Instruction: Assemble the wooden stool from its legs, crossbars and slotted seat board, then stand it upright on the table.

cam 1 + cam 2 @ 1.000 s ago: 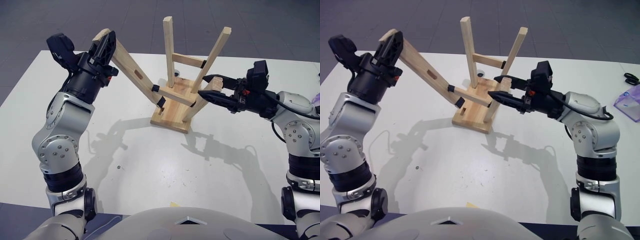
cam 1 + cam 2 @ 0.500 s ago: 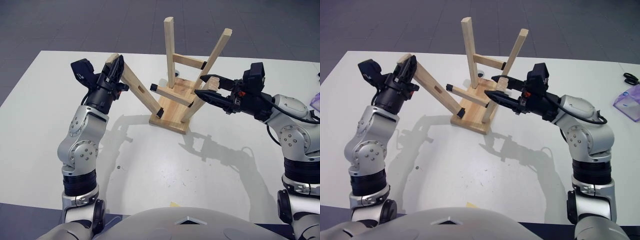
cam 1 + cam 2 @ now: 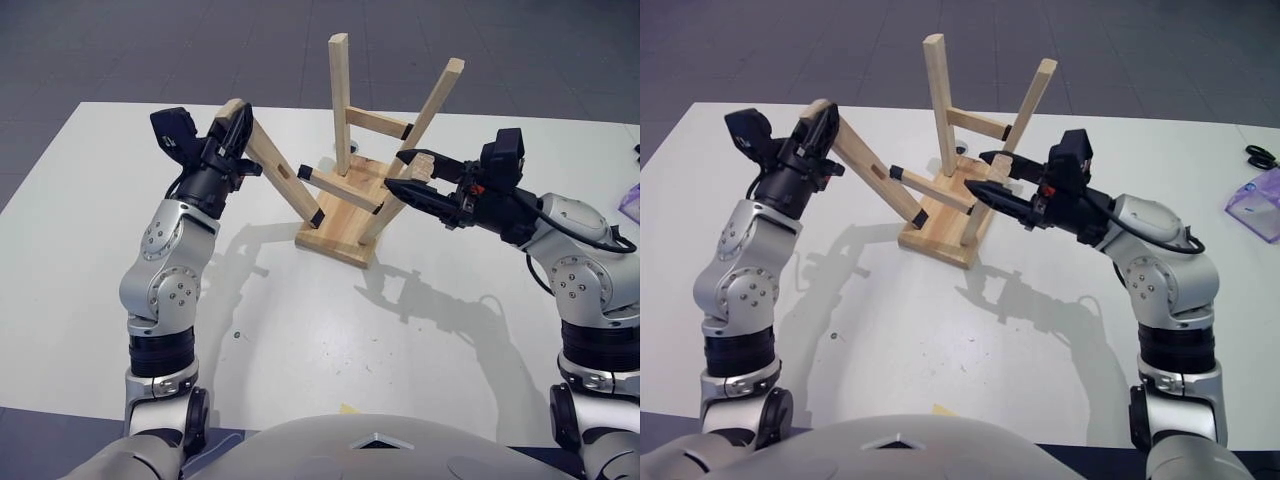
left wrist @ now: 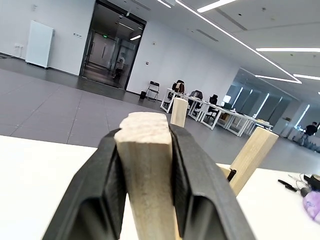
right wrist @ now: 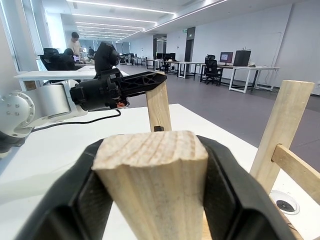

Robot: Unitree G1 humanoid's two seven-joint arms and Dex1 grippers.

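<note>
- Left eye view: upturned stool mid-way on white table (image 3: 300,330), seat board (image 3: 335,238) lying flat. Left gripper (image 3: 234,120) clamped on top end of slanted leg (image 3: 268,152); foot at board's near-left edge, seating unclear. Right gripper (image 3: 397,171) clamped on top of front right leg (image 3: 385,218). Front crossbar (image 3: 345,190) running from that leg, free end just short of slanted leg's slot.
- Right eye view: rear left leg (image 3: 936,100) and rear right leg (image 3: 1032,95) upright in board, joined by rear crossbar (image 3: 978,122).
- Left wrist view: fingers (image 4: 95,195) tight on both sides of leg's end grain.
- Right wrist view: fingers (image 5: 235,200) pressed to other leg's end.
- Judged step: fitting last leg. Next: line slot with crossbar end, press home, seat foot. Turning upright not yet done.
</note>
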